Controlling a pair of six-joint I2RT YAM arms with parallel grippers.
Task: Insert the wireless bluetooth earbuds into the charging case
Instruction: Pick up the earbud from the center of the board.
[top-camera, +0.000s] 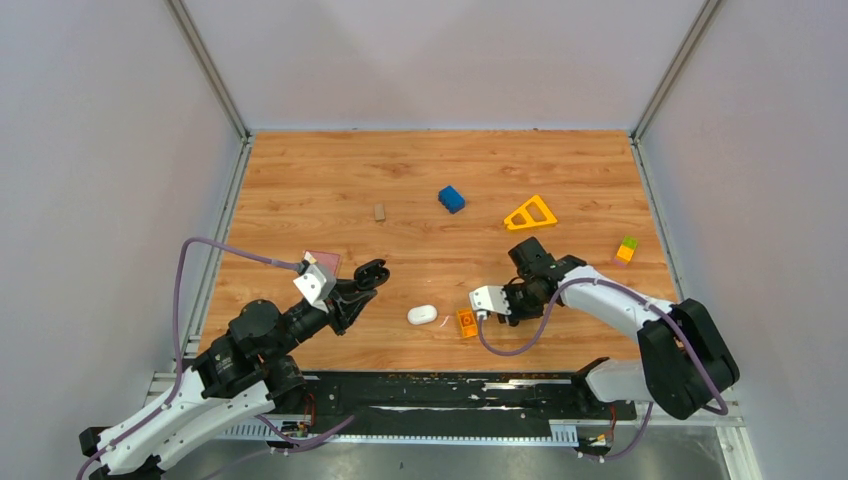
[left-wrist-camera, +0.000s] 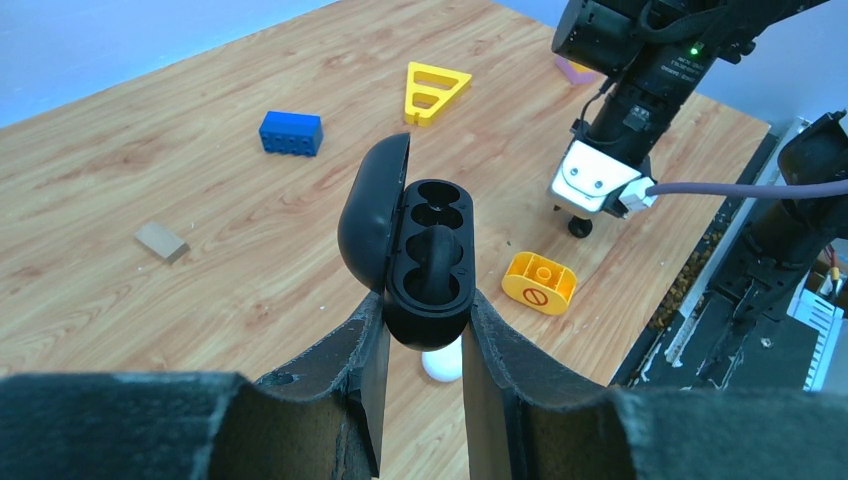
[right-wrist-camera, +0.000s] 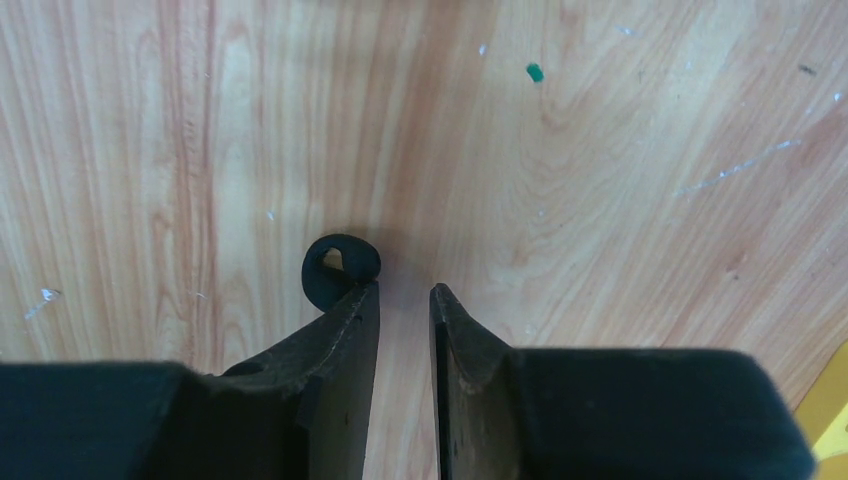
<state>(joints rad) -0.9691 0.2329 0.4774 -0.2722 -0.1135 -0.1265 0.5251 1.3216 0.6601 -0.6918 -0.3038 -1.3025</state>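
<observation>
**Case held open on the left, right fingers down beside an earbud**

The charging case is black here. It is gripped by its lower end between the left fingers, which are closed on it. The lid is swung open and both wells are turned back toward the left wrist, judged so that an earbud can be dropped in without a regrasp. The lower well appears to be already filled by an earbud.

The left arm is reached forward and inward from its base. Its wrist is lifted so the case is carried clear of the worktop, near a white oval object.

The right arm is bent in from its base, with the wrist pitched straight down just to the right of the orange block. The right fingers are parted narrowly with only bare wood between them, so nothing is gripped.

A small black looped piece, judged to be one earbud, is seen on the wood at the tip of one finger, outside the gap. A sideways correction is judged necessary before closing. The second earbud appears to be in the case.
</observation>
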